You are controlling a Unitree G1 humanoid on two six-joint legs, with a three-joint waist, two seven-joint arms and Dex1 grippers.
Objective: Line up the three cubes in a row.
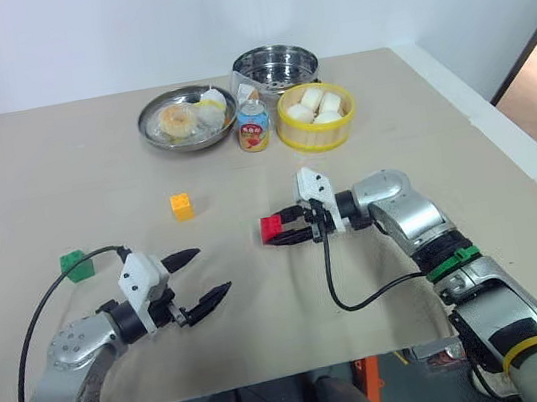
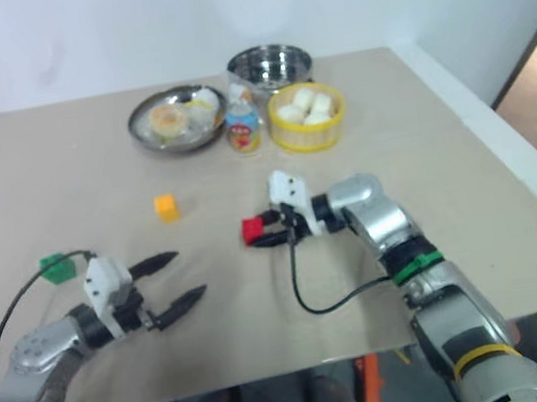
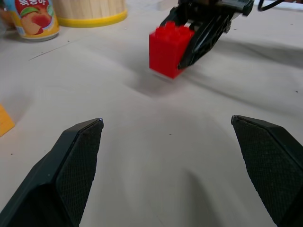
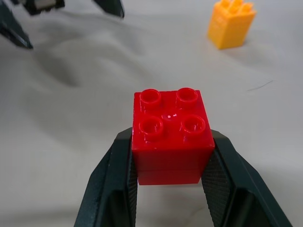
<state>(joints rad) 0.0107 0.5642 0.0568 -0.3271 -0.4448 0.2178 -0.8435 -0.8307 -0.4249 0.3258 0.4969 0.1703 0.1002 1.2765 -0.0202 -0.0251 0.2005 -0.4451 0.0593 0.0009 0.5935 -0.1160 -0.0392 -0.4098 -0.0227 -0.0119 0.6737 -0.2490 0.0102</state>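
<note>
Red cube (image 4: 172,137) was clamped between the right gripper's (image 1: 286,231) jaws, just above the desk (image 1: 418,118). Orange cube (image 1: 181,206) lay beyond them; green cube (image 1: 77,265) sat behind the left gripper (image 1: 207,275), whose jaws stood wide and empty.

Three cubes are on show: one red cube (image 1: 270,227), one yellow-orange cube (image 1: 181,206) and one green cube (image 1: 77,265). Taking the yellow-orange cube as landmark, the red one sits to its right and nearer the robot, the green one to its left and nearer the robot. Beyond the yellow-orange cube, at the far side of the worktop (image 1: 60,161), stand one metal plate (image 1: 152,129) with food, one steel pot (image 1: 274,64), one printed can (image 1: 253,126) and one yellow basket (image 1: 317,133) holding about five white buns (image 1: 313,103). Two robot hands are present: one left hand (image 1: 205,275) and one right hand (image 1: 279,230).
</note>
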